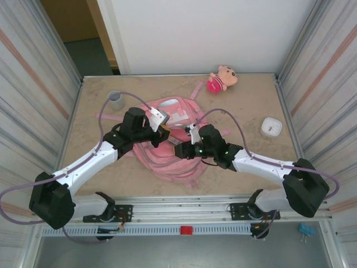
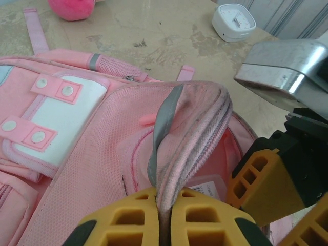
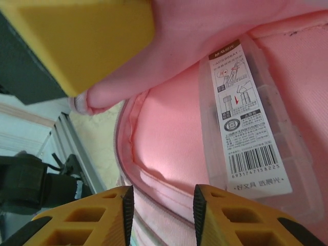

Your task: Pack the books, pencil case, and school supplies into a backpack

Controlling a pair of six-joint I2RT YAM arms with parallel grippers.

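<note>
The pink backpack [image 1: 167,162] lies flat mid-table with its main opening lifted. My left gripper [image 1: 163,134] is shut on the zip rim [image 2: 197,133] and holds that flap up. My right gripper [image 1: 179,149] hovers at the mouth, open, its fingertips [image 3: 207,202] apart over the lower edge of the opening [image 3: 154,189]. Nothing is pinched between them. Inside the backpack a clear plastic case [image 3: 246,118] with a barcode label lies against the pink lining. I cannot tell whether it is the pencil case. The books are out of view.
A grey cup [image 1: 116,100] stands at the back left. A pink plush doll [image 1: 222,78] lies at the back edge. A white rounded box [image 1: 271,127] sits to the right. Ribbed walls close in both sides of the table.
</note>
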